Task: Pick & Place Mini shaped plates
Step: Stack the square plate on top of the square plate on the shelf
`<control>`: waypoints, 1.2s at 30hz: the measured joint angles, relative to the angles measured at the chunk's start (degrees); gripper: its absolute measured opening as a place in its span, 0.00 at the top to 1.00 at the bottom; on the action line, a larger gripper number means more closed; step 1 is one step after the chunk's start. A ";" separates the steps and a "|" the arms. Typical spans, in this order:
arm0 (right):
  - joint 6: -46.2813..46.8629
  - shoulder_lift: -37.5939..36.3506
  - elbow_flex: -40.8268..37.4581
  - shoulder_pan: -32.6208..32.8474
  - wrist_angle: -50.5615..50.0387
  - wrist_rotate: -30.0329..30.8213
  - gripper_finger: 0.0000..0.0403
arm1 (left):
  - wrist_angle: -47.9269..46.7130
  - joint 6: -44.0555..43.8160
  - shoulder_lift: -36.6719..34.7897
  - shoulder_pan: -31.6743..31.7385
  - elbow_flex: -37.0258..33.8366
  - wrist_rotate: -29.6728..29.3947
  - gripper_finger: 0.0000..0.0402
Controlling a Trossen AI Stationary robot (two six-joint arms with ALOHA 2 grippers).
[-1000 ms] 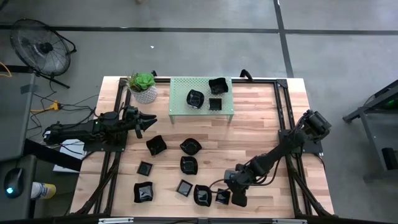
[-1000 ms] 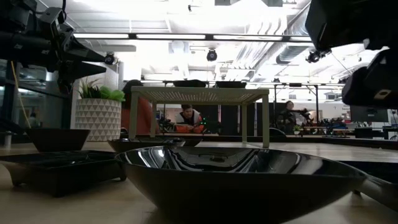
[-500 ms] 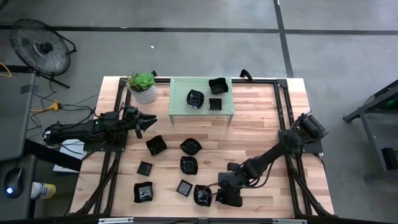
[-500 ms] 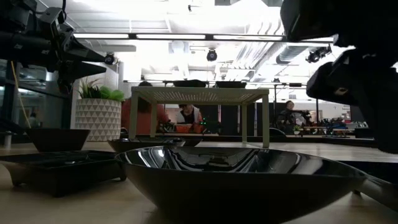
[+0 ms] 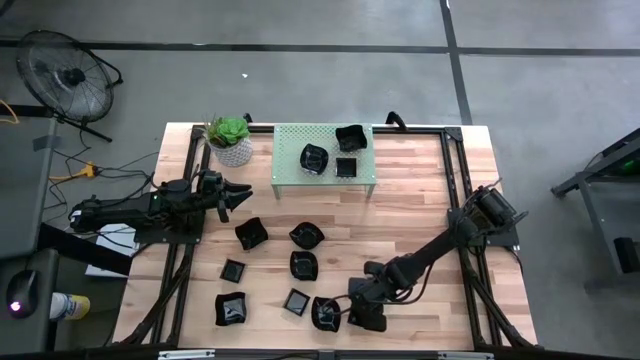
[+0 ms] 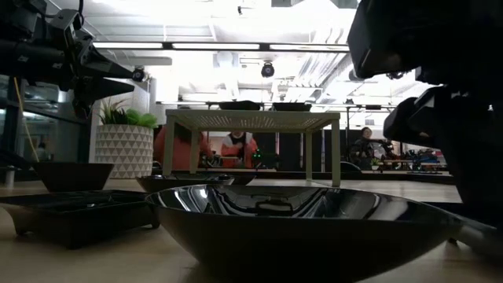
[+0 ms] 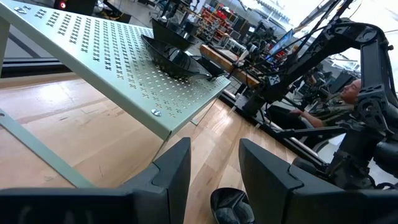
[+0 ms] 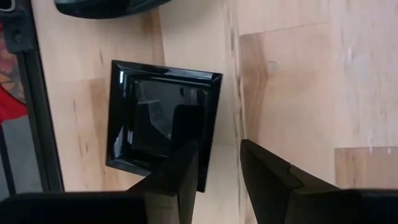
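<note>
Right gripper point(image 8: 214, 165) jaws apart straddling the square plate's point(image 8: 146, 118) rim; go lower and stay centred on the edge before closing.

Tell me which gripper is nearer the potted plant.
Left. The left gripper hovers just front of the potted plant; the right gripper is far across, at the table's front edge.

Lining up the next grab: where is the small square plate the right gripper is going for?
In the high view the square plate lies at the table's near edge, under the right gripper, beside a rounded plate; open fingers straddle its rim.
</note>
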 joint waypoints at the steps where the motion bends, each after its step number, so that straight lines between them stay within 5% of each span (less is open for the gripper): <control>1: 0.00 0.00 0.00 0.02 -0.02 -0.02 0.72 | 0.00 0.01 -0.02 -0.01 -0.01 0.00 0.67; 15: 0.14 -0.01 -0.02 0.02 0.24 -0.58 0.73 | 0.01 -0.01 0.01 -0.01 -0.02 0.00 0.67; 36: 0.06 -1.66 -0.09 0.02 0.35 -2.60 0.99 | 0.01 0.00 -0.02 -0.02 -0.01 0.00 0.67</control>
